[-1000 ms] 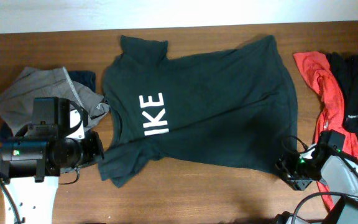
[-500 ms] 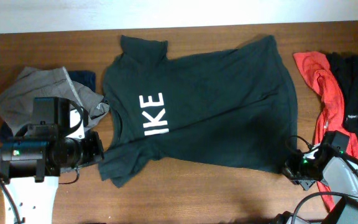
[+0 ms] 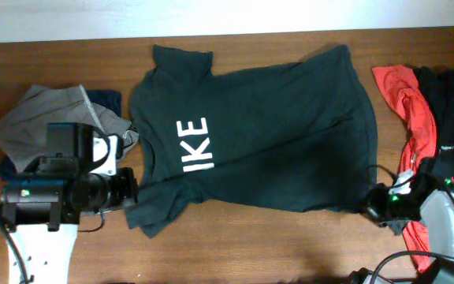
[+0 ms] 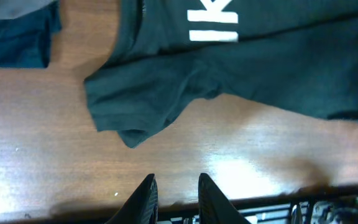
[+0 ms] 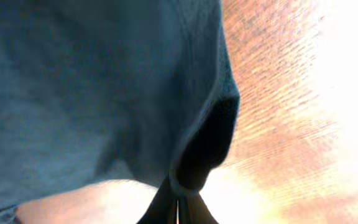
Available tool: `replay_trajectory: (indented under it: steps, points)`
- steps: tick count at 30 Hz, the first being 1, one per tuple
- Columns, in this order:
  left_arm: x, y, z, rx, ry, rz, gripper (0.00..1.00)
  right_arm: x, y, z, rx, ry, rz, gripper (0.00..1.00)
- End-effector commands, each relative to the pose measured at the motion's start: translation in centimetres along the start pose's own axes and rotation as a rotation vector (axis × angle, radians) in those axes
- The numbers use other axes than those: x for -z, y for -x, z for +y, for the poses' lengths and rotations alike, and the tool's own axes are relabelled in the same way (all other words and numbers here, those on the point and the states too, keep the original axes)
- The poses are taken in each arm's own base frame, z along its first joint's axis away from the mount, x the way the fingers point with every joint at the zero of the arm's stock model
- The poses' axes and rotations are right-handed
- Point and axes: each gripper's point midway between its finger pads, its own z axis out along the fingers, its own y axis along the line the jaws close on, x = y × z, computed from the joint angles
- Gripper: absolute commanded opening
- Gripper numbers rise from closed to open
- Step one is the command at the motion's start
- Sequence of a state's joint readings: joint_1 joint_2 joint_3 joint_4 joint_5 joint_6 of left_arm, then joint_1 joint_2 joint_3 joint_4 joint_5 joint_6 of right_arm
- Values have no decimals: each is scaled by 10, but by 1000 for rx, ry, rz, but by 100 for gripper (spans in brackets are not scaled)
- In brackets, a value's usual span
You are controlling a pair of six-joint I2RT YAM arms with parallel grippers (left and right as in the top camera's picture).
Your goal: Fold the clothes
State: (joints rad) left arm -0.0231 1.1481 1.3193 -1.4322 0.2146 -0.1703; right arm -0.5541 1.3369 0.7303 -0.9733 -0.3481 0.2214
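The clothes' main piece, a dark green T-shirt [image 3: 274, 134] with white lettering [image 3: 193, 144], lies spread flat across the table. My right gripper [image 3: 371, 207] sits at the shirt's lower right hem corner. In the right wrist view that gripper [image 5: 178, 202] is shut on a fold of the T-shirt hem [image 5: 197, 149], which rises off the wood. My left gripper [image 3: 135, 189] is beside the lower left sleeve [image 3: 152, 213]. From the left wrist, the gripper [image 4: 174, 186] stands slightly open over bare wood, with nothing between its fingers and the sleeve [image 4: 142, 106] just ahead.
Grey trousers [image 3: 50, 114] and a dark blue garment [image 3: 107, 99] are heaped at the left, partly under my left arm. A red top [image 3: 404, 99] and a black top [image 3: 452, 106] lie at the right edge. The table [image 3: 274, 244] shows bare wood along the front.
The right gripper closed on the T-shirt's hem corner and shifted slightly right and back. My left gripper edged right toward the sleeve and opened a little.
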Motion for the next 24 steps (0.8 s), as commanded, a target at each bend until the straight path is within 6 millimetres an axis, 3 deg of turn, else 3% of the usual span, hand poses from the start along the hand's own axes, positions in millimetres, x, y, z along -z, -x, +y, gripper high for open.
replay_trajectory:
  steps: [1,4,8,15,24]
  points:
    - [-11,-9,-14,-83,-37,49,23,24,16,14,70,21,-56,4]
    - [-22,-20,-25,-137,-46,102,23,34,21,19,79,25,-72,4]
    - [-50,-44,-34,-200,-46,207,27,41,28,24,92,34,-97,4]
    - [-98,-75,-26,-132,-13,347,28,42,27,24,93,32,-89,4]
    - [-134,-74,-10,-43,86,400,30,42,27,24,93,33,-89,4]
